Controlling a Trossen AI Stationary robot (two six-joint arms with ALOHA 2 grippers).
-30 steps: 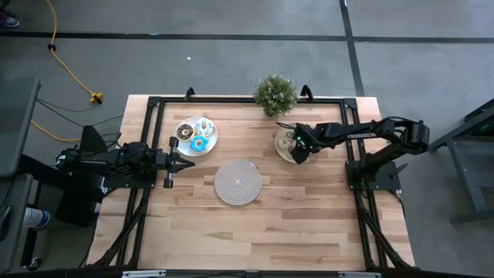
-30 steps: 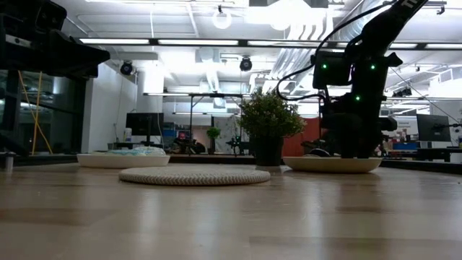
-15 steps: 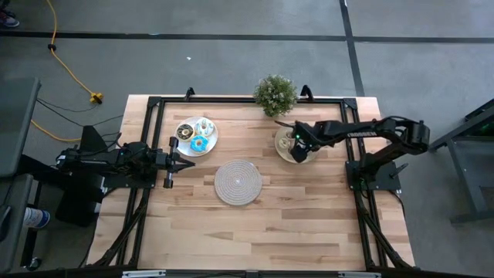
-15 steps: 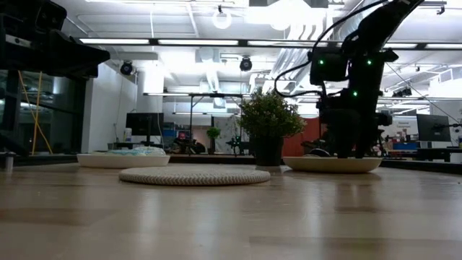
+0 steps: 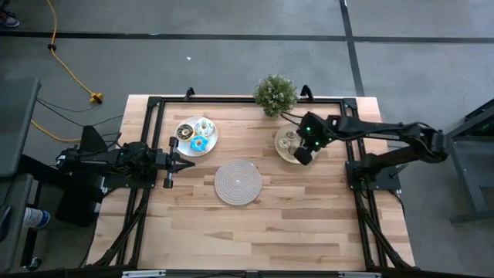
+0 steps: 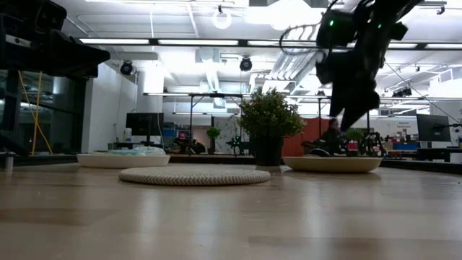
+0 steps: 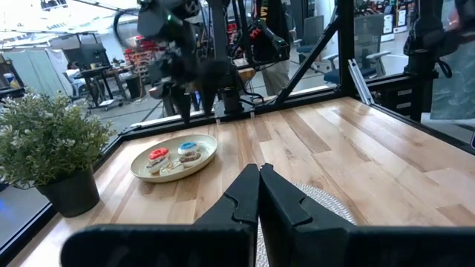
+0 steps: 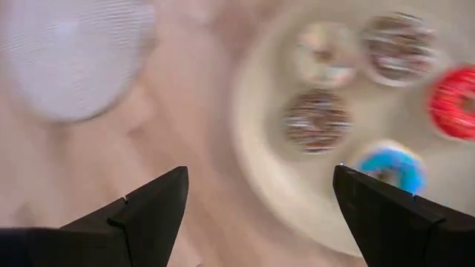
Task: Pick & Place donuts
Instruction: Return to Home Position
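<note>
— Grey floor runs all round the wooden bench (image 5: pixel 309 224), and a yellow cable (image 5: pixel 96 97) trails across it on the left. What stands on the bench?

— At the far edge, a potted plant (image 5: pixel 275 94). In the middle, a round woven mat (image 5: pixel 238 182). A white plate (image 5: pixel 210 147) lies beyond the mat to its left. A cream plate (image 8: pixel 263 152) lies beyond it to the right, near the plant.

— And the donuts (image 8: pixel 317 119)?

— Five lie on the cream plate: two brown with sprinkles, one pale, one red, one blue. A few more lie on the white plate, a blue one among them, though I cannot count those for sure.

— Where is the right gripper (image 5: pixel 301 157)?

— It hovers over the near right part of the cream plate. Seen from bench height it hangs well clear of the plate, tilted. Its fingers (image 8: pixel 148 211) are spread wide with nothing between them.

— The left gripper (image 7: pixel 259 178)?

— It sits at the bench's left side, just on the near side of the white plate, pointing toward the mat. Its fingers (image 7: pixel 241 204) are pressed together and hold nothing.
</note>
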